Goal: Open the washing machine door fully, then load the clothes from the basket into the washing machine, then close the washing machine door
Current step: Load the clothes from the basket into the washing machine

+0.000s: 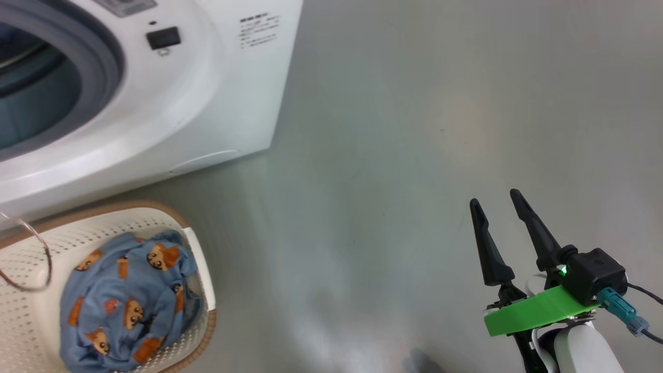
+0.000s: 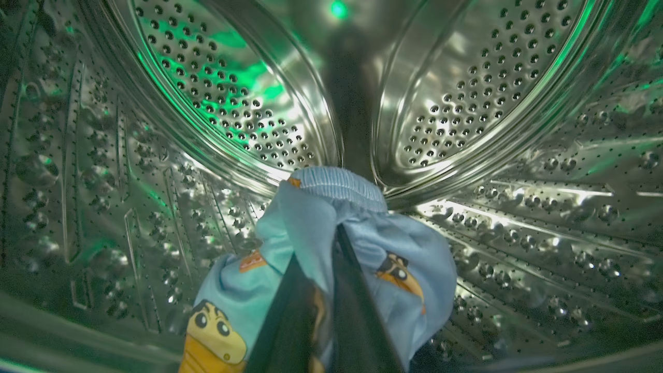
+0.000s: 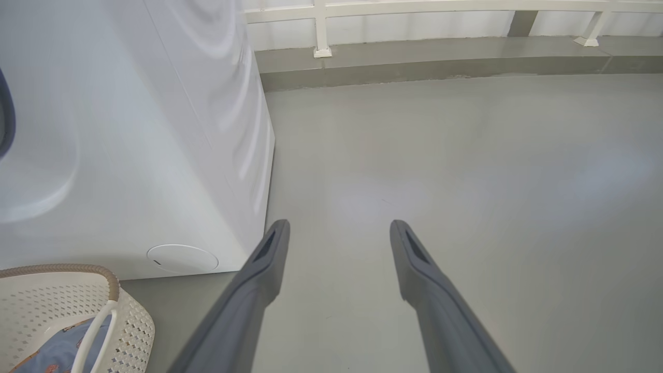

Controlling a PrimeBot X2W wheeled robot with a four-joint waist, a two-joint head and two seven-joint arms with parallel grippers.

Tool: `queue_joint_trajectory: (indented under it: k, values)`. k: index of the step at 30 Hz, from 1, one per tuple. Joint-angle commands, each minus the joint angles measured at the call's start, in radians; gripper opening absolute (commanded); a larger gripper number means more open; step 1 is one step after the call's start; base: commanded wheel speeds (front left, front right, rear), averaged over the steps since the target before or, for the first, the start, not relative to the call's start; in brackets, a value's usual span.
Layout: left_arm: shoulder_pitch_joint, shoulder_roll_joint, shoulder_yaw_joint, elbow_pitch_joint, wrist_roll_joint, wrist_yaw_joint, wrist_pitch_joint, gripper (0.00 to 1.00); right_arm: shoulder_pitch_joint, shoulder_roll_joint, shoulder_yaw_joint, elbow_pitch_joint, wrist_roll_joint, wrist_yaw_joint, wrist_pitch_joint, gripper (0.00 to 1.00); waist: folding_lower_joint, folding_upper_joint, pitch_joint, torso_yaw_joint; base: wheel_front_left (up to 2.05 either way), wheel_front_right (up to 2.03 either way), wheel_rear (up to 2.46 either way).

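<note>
My left gripper [image 2: 331,233] is inside the washing machine's steel drum [image 2: 492,77], its fingers shut on a light blue garment of the clothes [image 2: 404,243], which is bunched low in the drum. The white washing machine [image 1: 171,119] stands at the upper left of the head view, its grey-gasketed mouth uncovered. The washing machine door is out of view. In front of the machine, the cream basket [image 1: 202,269] holds more blue bear-print clothes [image 1: 124,300]. My right gripper [image 1: 494,199] hangs open over bare floor at the lower right, holding nothing.
Grey floor stretches to the right of the machine. In the right wrist view, the machine's side [image 3: 129,155] with its round filter cap [image 3: 182,258] and the basket [image 3: 134,321] lie to the left of my open fingers. A low white railing [image 3: 321,31] borders the far floor.
</note>
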Motion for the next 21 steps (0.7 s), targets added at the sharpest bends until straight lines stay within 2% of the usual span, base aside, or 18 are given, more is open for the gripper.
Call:
queue_joint_trajectory:
  k: [1, 14, 21]
  values:
    - [-0.033, 0.062, 0.018, -0.034, 0.007, 0.008, -0.010, 0.00, 0.033, -0.009, 0.027, -0.026, 0.007, 0.002, -0.005, 1.00, 0.0000, -0.0001, 0.035, -0.031, 0.00, 0.00, 0.00]
    - [-0.142, 0.144, 0.014, -0.044, 0.037, 0.018, -0.012, 0.00, 0.027, -0.009, 0.052, -0.034, 0.059, 0.002, -0.005, 1.00, 0.0000, -0.0001, 0.123, -0.116, 0.00, 0.00, 0.00]
    - [-0.229, 0.164, -0.003, -0.031, 0.042, -0.022, -0.012, 0.00, 0.013, -0.009, 0.068, -0.045, 0.083, 0.002, -0.005, 1.00, 0.0000, -0.0001, 0.168, -0.145, 0.00, 0.00, 0.00]
